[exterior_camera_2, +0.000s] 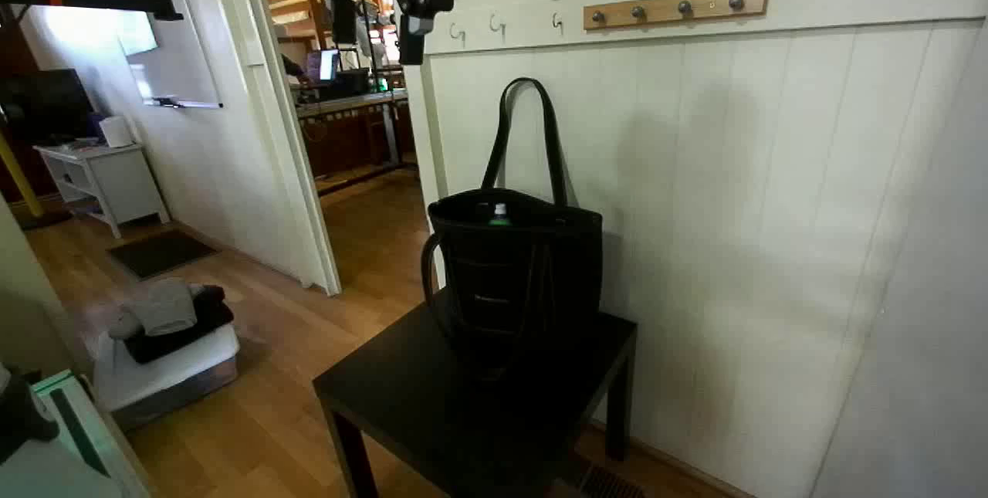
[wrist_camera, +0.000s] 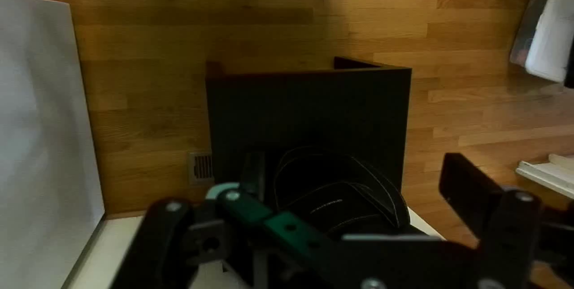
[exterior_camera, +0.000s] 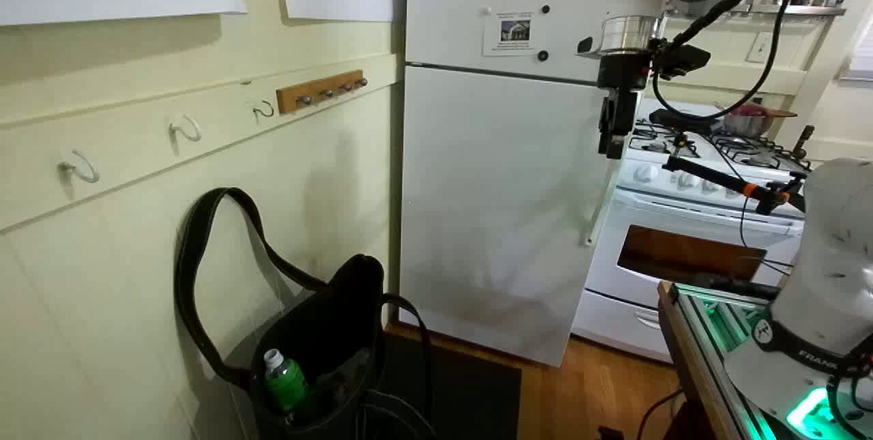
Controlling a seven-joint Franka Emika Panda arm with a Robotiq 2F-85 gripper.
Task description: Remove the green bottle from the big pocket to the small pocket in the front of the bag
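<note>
The green bottle [exterior_camera: 286,385] with a white cap stands tilted inside the big open compartment of the black bag [exterior_camera: 354,290]. In an exterior view only the bottle's cap and a little green [exterior_camera_2: 500,212] show above the rim of the bag [exterior_camera_2: 571,274]. The bag's front has pale stitching; the small pocket's opening is too dark to make out. In the wrist view the bag [wrist_camera: 341,210] is partly hidden behind the fingers, and the bottle does not show. My gripper [exterior_camera: 610,148] is open and empty, high above and away from the bag. It also shows open in an exterior view [exterior_camera_2: 379,42] and the wrist view [wrist_camera: 358,174].
The bag stands on a small black table [exterior_camera_2: 401,390] against a wall with hooks [exterior_camera_2: 683,8]. Its handles [exterior_camera_2: 525,85] stick up and hang in front. A white fridge [exterior_camera: 498,208] and a stove [exterior_camera: 682,235] stand nearby. A storage box [exterior_camera_2: 170,374] is on the floor.
</note>
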